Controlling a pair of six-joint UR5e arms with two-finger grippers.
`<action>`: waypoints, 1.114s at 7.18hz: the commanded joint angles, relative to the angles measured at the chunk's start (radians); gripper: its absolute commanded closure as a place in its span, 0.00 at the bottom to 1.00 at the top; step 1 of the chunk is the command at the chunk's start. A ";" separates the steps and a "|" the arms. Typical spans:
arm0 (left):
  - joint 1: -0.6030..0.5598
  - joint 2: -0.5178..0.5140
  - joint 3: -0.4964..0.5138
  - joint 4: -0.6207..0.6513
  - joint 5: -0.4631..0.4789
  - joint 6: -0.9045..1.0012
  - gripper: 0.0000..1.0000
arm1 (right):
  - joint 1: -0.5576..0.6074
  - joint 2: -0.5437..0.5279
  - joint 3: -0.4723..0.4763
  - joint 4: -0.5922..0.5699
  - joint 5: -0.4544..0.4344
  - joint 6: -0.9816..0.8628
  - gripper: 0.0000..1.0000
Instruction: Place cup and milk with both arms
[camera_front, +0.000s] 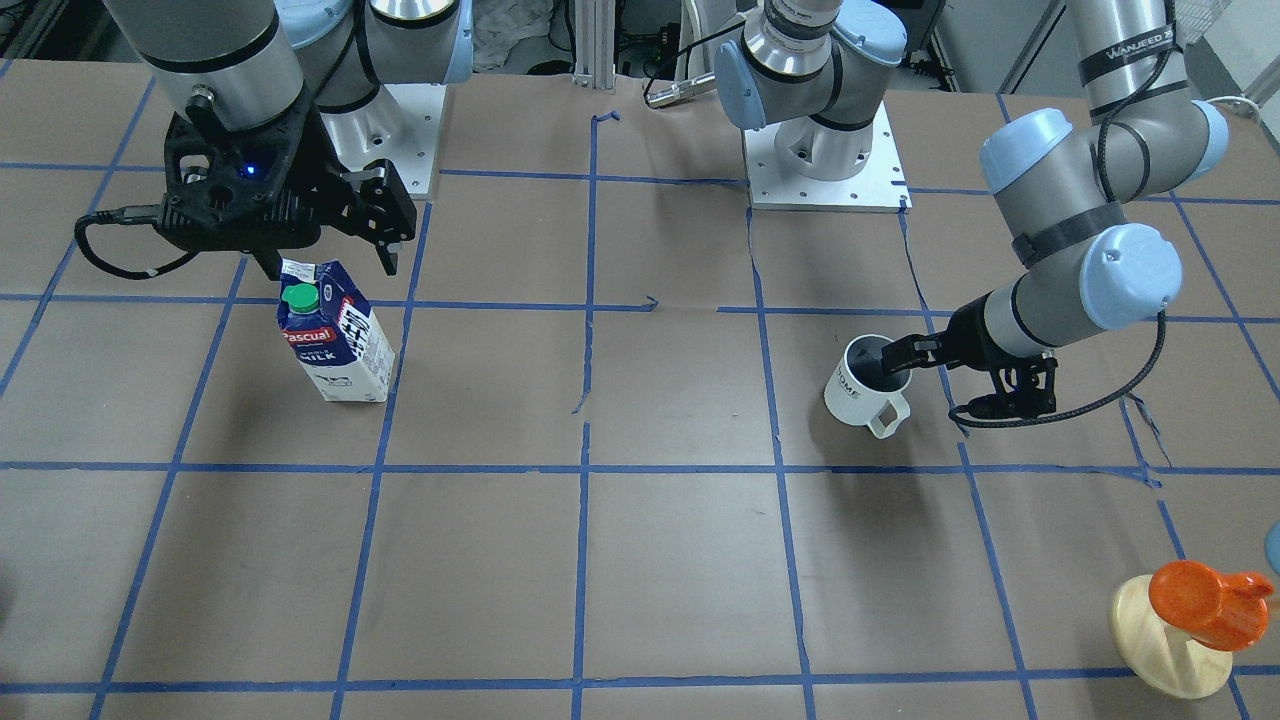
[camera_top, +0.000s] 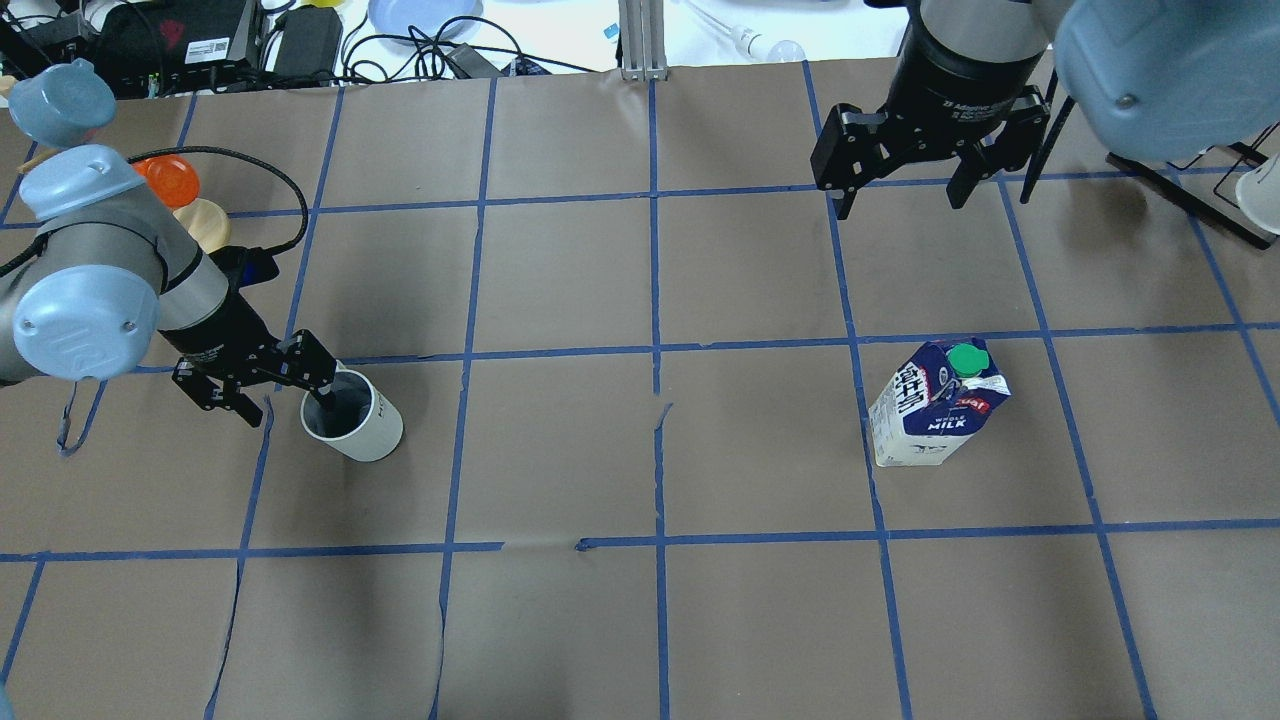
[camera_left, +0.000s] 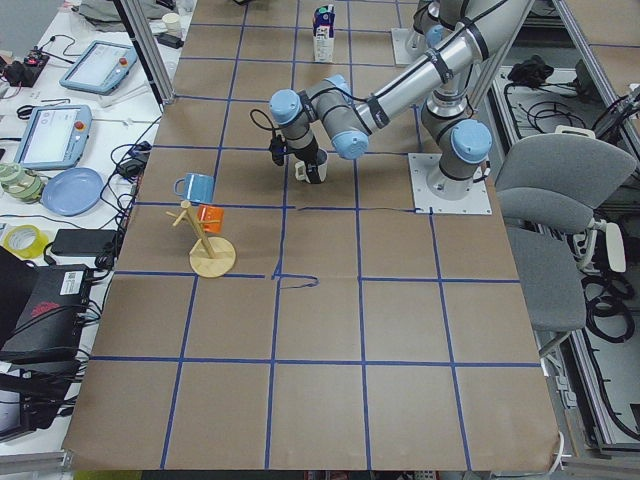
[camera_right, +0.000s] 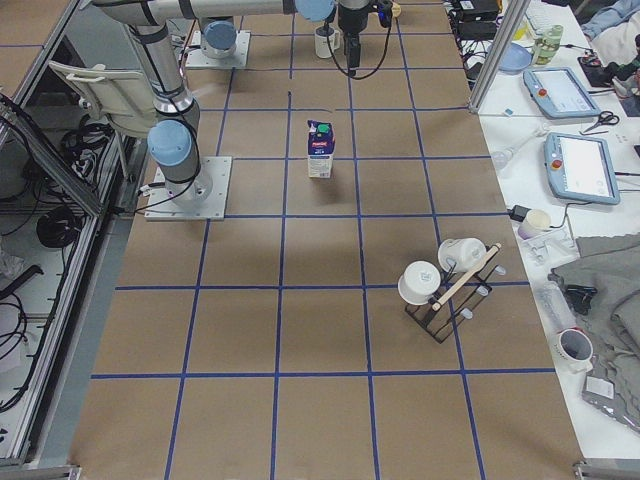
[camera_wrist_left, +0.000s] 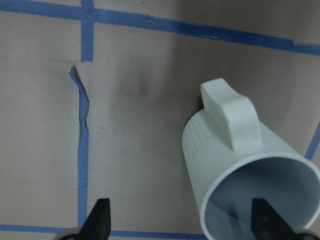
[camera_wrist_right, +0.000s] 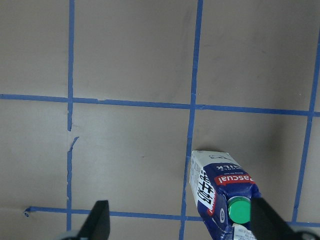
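The white cup (camera_front: 860, 385) stands on the brown table on my left side, dark inside, with its handle turned away from my base. It also shows in the overhead view (camera_top: 360, 425) and the left wrist view (camera_wrist_left: 240, 170). My left gripper (camera_top: 287, 408) is open and low. One finger dips inside the cup's mouth and the other stands well outside it. The blue and white milk carton (camera_top: 935, 415) with its green cap stands upright on my right side. My right gripper (camera_top: 900, 205) is open and empty, raised above and beyond the milk (camera_wrist_right: 222, 192).
An orange mug on a wooden stand (camera_front: 1190, 610) sits near the far left corner, with a blue mug (camera_left: 195, 187) beside it. A black rack with white cups (camera_right: 445, 280) stands far right. The arm bases (camera_front: 825, 165) are bolted at my edge of the table.
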 joint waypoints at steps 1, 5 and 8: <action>-0.002 -0.020 0.005 0.004 0.000 -0.004 0.74 | -0.001 -0.002 0.013 0.007 -0.007 0.001 0.00; -0.005 -0.023 0.054 0.023 -0.006 -0.106 1.00 | -0.008 -0.009 0.047 0.012 -0.016 -0.011 0.04; -0.086 -0.044 0.211 -0.010 -0.107 -0.449 1.00 | -0.060 -0.022 0.143 0.009 -0.050 -0.082 0.06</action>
